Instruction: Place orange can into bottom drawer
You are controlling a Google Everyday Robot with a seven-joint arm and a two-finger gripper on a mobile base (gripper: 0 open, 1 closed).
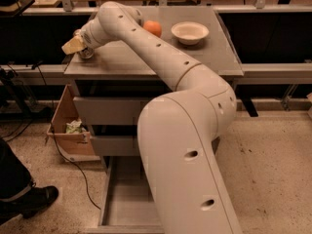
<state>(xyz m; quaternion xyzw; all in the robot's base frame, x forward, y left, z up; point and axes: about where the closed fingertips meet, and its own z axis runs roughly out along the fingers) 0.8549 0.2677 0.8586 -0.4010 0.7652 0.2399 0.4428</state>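
Observation:
The orange can (86, 51) is at the left edge of the grey cabinet top (146, 62), shiny with a silver top. My gripper (79, 45) is at the can, its yellowish fingers (71, 46) closing around it but still open. My arm reaches from the lower right across the cabinet and hides part of its front. The bottom drawer (126, 199) is pulled out low at the front, its flat grey floor bare. The two upper drawers (105, 112) are shut.
A round orange fruit (152, 28) and a white bowl (190, 32) sit at the back of the cabinet top. A cardboard box (68, 128) with scraps stands left of the cabinet. A person's shoe (30, 202) and a cable are on the floor at left.

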